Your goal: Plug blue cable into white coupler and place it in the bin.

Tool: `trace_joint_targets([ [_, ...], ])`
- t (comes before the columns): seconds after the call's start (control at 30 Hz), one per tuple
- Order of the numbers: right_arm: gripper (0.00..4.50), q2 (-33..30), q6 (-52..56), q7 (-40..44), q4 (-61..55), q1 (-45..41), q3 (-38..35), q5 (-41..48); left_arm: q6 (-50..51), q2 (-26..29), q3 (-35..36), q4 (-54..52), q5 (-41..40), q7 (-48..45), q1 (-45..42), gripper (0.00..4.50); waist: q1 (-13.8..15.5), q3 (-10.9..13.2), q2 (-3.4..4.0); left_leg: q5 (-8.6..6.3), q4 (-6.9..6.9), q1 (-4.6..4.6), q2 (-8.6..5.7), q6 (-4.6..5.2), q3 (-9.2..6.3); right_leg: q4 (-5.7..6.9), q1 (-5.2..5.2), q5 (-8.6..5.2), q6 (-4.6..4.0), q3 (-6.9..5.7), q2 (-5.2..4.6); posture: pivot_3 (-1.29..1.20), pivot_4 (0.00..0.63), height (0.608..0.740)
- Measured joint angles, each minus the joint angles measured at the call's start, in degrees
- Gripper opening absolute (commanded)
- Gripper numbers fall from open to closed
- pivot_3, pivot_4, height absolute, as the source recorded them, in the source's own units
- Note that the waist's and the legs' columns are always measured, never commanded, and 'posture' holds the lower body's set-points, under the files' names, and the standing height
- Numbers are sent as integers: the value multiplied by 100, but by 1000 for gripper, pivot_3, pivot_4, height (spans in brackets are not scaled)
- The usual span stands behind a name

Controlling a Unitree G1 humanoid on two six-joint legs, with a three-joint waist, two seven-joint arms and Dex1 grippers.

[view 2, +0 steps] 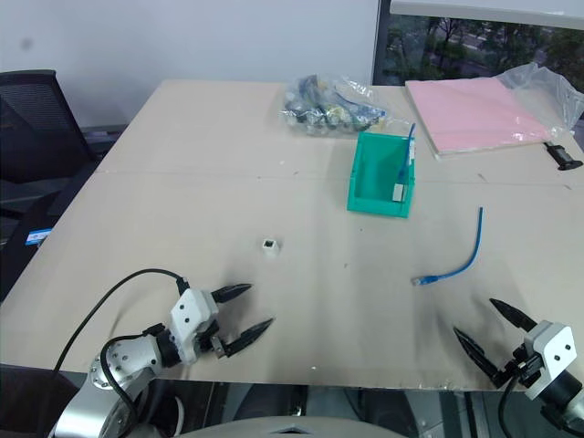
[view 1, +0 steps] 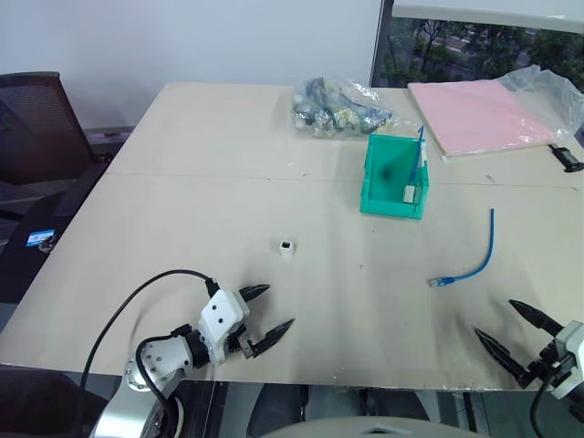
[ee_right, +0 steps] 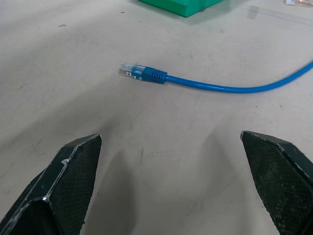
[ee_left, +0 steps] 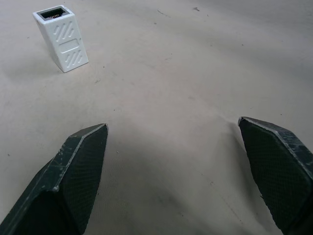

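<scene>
Nothing is done yet: the blue cable [view 1: 474, 263] and white coupler [view 1: 286, 245] lie apart, outside the bin [view 1: 394, 206]; both the left gripper [view 1: 270, 313] and the right gripper [view 1: 509, 325] are spread wide and empty.

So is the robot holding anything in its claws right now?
No. The left claw and right claw are open and empty; the blue cable and white coupler lie on the table.

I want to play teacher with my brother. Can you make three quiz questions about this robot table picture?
1. True or false: the blue cable is plugged into the white coupler.
2. Which claw is nearer the coupler: A left claw, B right claw?
3. Fill in: the bin is coloured ____.

Key: 1 false, they lie apart on the table. 2 A. 3 green.
</scene>
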Motion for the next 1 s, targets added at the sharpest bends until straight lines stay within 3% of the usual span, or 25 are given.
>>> trace_joint_targets([
  [0.67, 4500, -141, 10, 143, 378, -518, 29, -91, 166, 20, 2, -126, -38, -128, -43, 4376, 0, 1, -2, 0, -1, -2, 1, 0, 9, 0, -7, 2, 3, 6, 5, 0, 150, 740],
  [0.83, 4500, -643, 142, 398, 206, -570, 36, -98, 156, 128, -9, -79, -50, -322, -302, 4376, 4, 4, 0, 0, -1, -2, -1, 1, 11, 2, -8, 6, 10, 7, 6, 0, 150, 740],
  [1.0, 4500, -1606, 912, 531, -400, -1352, 355, -231, 909, 697, -68, -588, -593, -914, -1438, 4376, -7, 6, -9, 1, 6, 4, -5, 0, 10, 10, -7, 11, 18, 4, 19, 0, 150, 740],
])
